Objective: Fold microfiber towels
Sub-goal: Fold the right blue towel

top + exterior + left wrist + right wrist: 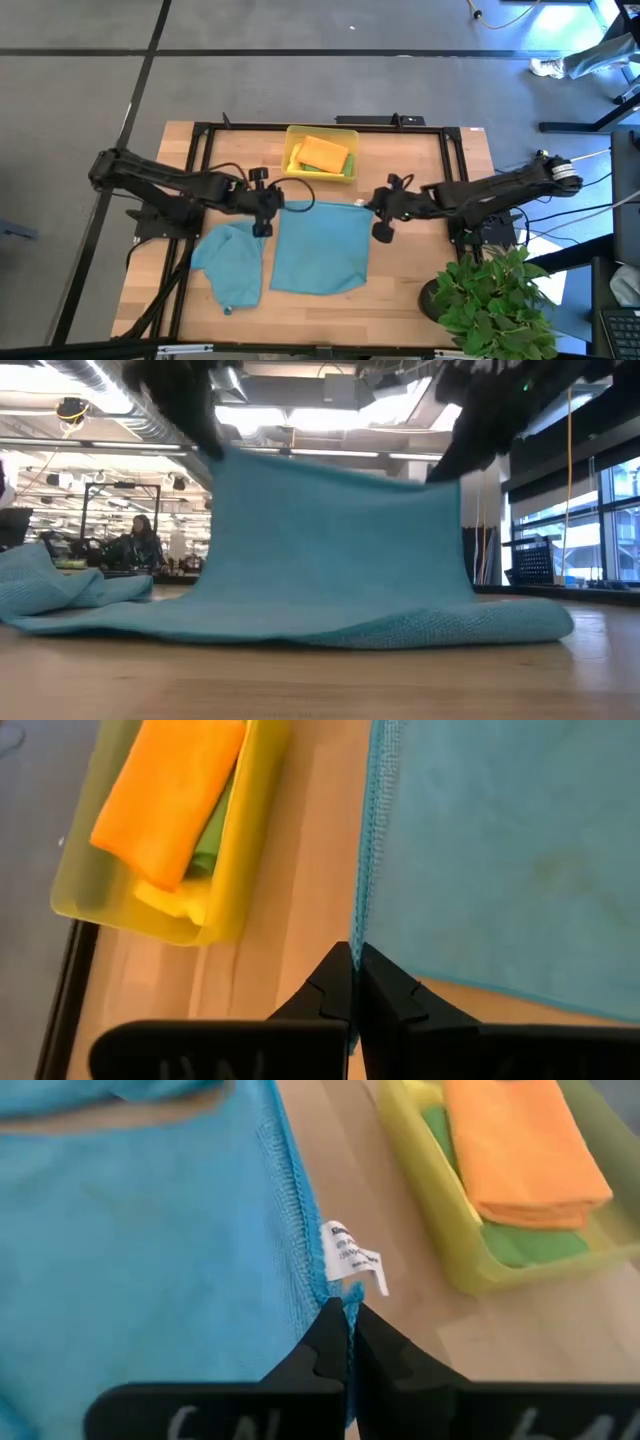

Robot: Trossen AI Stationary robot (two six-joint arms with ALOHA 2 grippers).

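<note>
A teal-blue microfiber towel (318,250) lies in the middle of the table. Its near part rests flat on the wood (330,625) and its far edge is raised between my two grippers. My left gripper (268,212) is shut at the towel's far left corner, and my right gripper (378,215) is shut at its far right corner. A second teal-blue towel (230,262) lies crumpled on the table to the left. Folded orange (324,153), green (530,1245) and yellow (175,900) towels lie stacked in the yellow tray (290,155). My left gripper pinches the towel's stitched side edge (362,935) at its far left corner between the two shut fingers, slanting down from the left. The cloth runs down from there to the table. My right gripper pinches the far right corner (340,1292), right beside the white label (352,1260), between its shut fingers, slanting down from the right. The towel's far edge (330,465) runs between the two grippers, and its near part lies on the table.
The yellow tray stands at the table's far middle, just beyond the raised edge. A potted plant (490,300) stands at the near right corner. A black frame (320,126) runs round the table top. Bare wood shows in front of the towels.
</note>
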